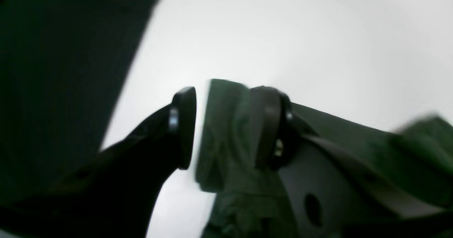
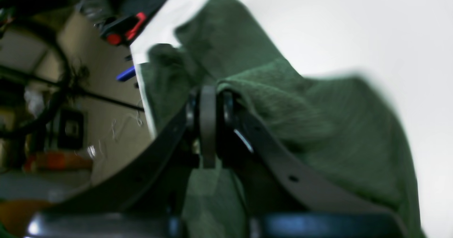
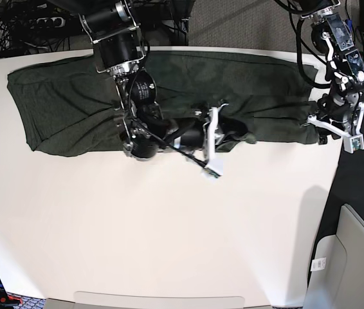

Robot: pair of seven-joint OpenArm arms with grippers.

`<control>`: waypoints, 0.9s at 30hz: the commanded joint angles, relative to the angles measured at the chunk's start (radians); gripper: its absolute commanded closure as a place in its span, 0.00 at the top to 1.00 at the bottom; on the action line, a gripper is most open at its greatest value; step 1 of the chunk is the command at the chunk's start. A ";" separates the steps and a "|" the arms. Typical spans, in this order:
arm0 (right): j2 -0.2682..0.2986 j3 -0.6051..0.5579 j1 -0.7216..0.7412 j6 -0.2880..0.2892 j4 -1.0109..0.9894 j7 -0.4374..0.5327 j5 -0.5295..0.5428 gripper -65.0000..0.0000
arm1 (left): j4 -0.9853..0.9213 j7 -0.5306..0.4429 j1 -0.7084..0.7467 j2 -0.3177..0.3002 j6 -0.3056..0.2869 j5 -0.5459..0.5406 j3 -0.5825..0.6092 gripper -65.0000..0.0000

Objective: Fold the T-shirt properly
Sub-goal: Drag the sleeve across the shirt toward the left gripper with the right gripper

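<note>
White table [image 3: 169, 238] fills your base view, with cables and dark floor behind its far edge. No containers show on it.

Your right pincer [image 2: 208, 124] is pressed fully together, and the wrist view shows a ridge of the green T-shirt [image 3: 66, 103] bunched right against its tips; the fabric drapes over the outer finger and runs under the pincer. In the base view this pincer [image 3: 224, 132] sits near the shirt's near edge at mid-table, where the cloth is gathered into a small lump.

Your left pincer [image 1: 221, 128] stands apart, with a fold of the shirt [image 1: 221, 142] between its pads; the cloth lies against one pad, with a sliver of white beside the other. It [image 3: 317, 125] sits at the shirt's end by the table's edge.

Outward, the shirt stretches as a long band along the far side of the table.
</note>
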 commanded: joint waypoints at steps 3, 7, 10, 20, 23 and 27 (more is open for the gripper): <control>-0.008 -0.048 0.022 0.007 0.022 0.014 0.024 0.01 | 0.024 -0.017 -0.009 -0.012 -0.003 -0.007 -0.027 0.37; -0.008 -0.163 0.063 0.017 0.023 0.016 0.054 0.01 | 0.024 -0.017 -0.009 -0.012 -0.003 -0.007 -0.047 0.37; -0.008 -0.226 0.108 0.017 0.023 0.016 0.054 0.01 | 0.024 -0.017 -0.008 -0.012 -0.003 -0.007 -0.056 0.37; -0.008 -0.352 0.223 0.017 -0.031 0.108 0.050 0.01 | 0.059 -0.017 0.028 -0.012 -0.003 -0.007 -0.067 0.37; -0.008 -0.453 0.252 0.017 -0.040 0.179 0.053 0.01 | 0.059 -0.017 0.026 -0.012 -0.003 -0.007 -0.067 0.37; -0.008 -0.479 0.257 0.017 -0.041 0.237 0.051 0.04 | 0.067 -0.017 0.026 -0.012 -0.003 -0.007 -0.067 0.37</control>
